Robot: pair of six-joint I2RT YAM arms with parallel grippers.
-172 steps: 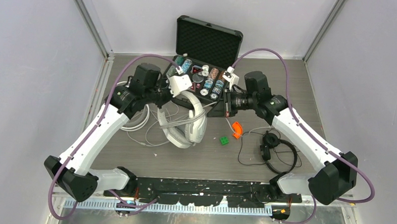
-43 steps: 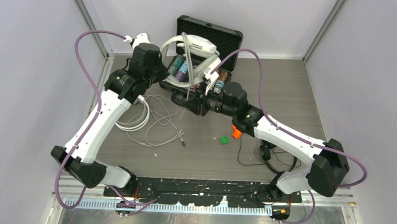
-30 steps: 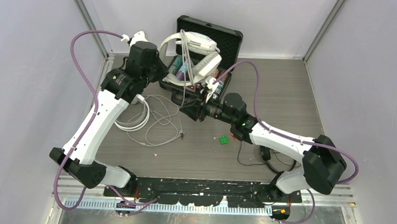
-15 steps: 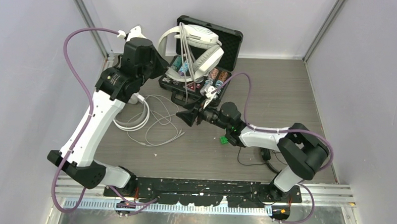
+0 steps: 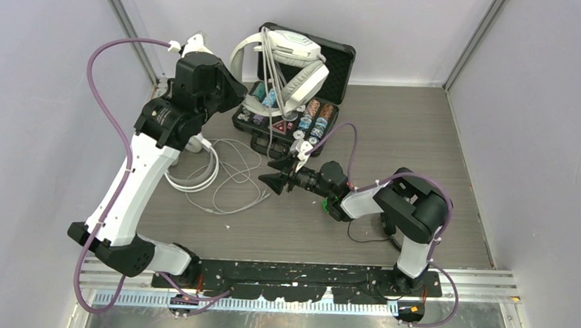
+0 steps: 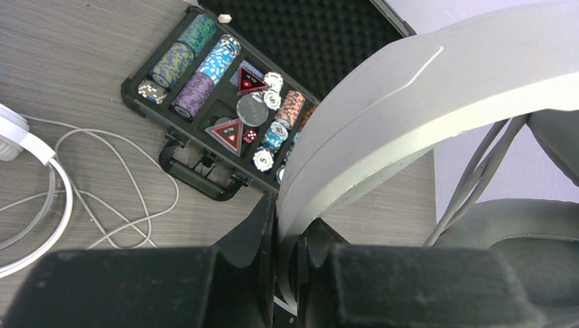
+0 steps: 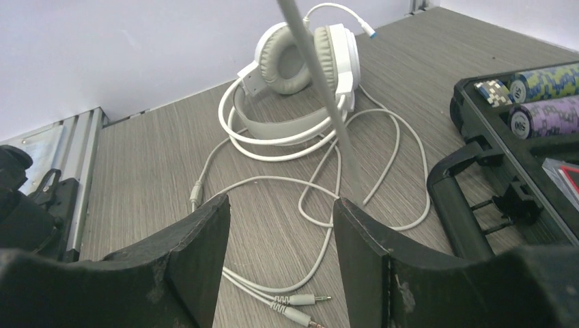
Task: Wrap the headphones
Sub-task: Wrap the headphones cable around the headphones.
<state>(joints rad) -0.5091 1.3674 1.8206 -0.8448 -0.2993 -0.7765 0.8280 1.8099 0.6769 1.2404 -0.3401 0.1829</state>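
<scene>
My left gripper [image 5: 230, 78] is shut on the headband [image 6: 410, 89] of a white pair of headphones [image 5: 296, 57], holding it high above the open case. Its grey cable [image 5: 272, 119] hangs straight down towards the table. My right gripper [image 5: 271, 174] stands open low over the table, pointing left. The hanging cable [image 7: 321, 89] runs just beyond its fingertips, and another cable's two jack plugs [image 7: 300, 304] lie on the wood between them. A second white pair [image 7: 300, 68] lies on the table at the left with loose cable loops [image 5: 235, 184]. The black pair [image 5: 388, 227] is mostly hidden behind my right arm.
An open black case [image 5: 254, 122] with poker chips [image 6: 198, 75] sits at the back middle, its handle [image 7: 454, 198] close to my right fingers. A green block [image 5: 329, 205] lies beside my right wrist. Walls close in on the left, right and back.
My right gripper has opened and dropped left towards the table, the arm folding back. My left arm has lifted the white headphones slightly higher and further back.
</scene>
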